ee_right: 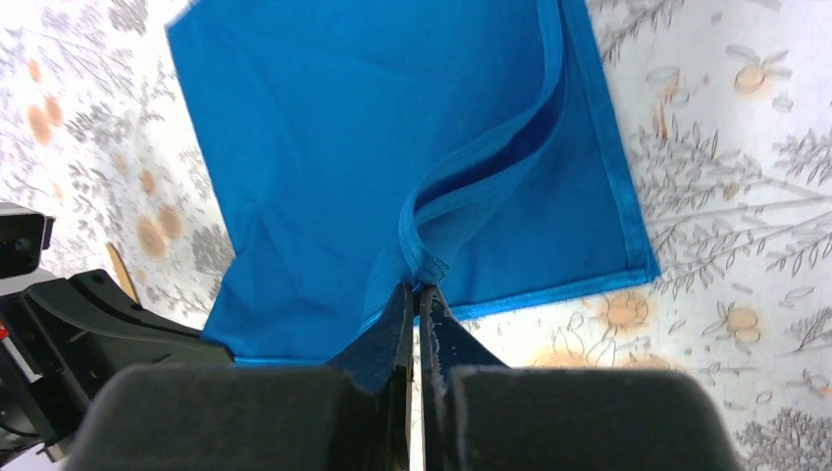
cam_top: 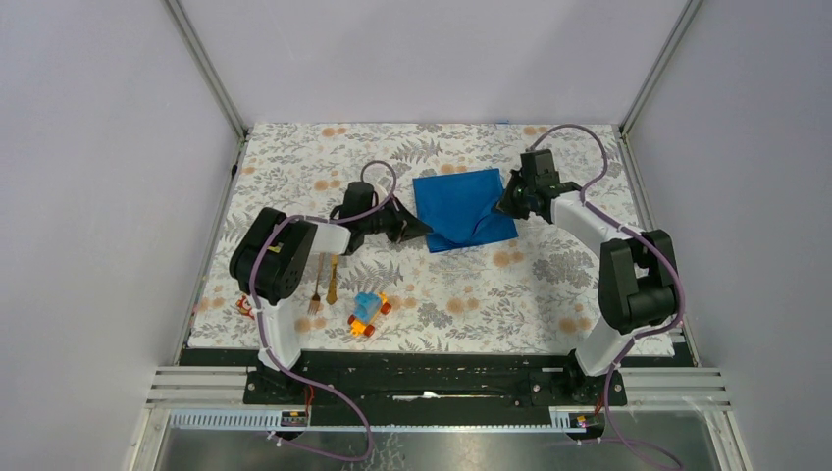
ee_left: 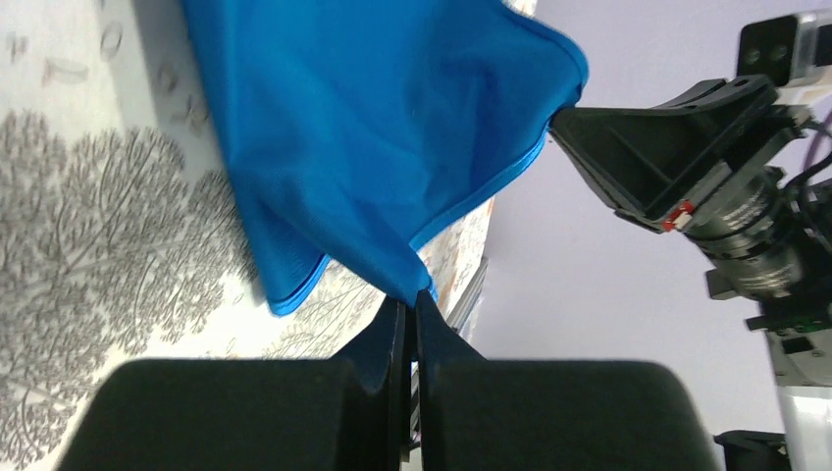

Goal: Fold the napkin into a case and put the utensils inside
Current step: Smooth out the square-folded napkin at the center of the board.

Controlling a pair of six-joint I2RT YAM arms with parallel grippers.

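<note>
Napkin (cam_top: 463, 208) sits on the floral tabletop (cam_top: 549, 285) toward the far side, between the two arms, mostly flat but bunched and lifted along its near edge. Left hand (cam_top: 420, 231) is clenched on the near-left corner; the left wrist view shows the jaws pressed together with blue cloth pinched at the tips and the fabric pulled up off the surface. Right hand (cam_top: 505, 206) is clenched on the hem on the right side; the right wrist view shows a raised fold of the upper layer caught between the fingertips, gaping open over a lower layer that lies flat. Utensils are not in the napkin: fork (cam_top: 316, 289) and knife (cam_top: 334, 280) lie side by side on the near-left tabletop, beside the left arm, well apart from the cloth. Toy car (cam_top: 369, 314) sits just right of them, nearer the bases. Small red block (cam_top: 245, 307) is at the left edge, partly hidden by the left arm.
</note>
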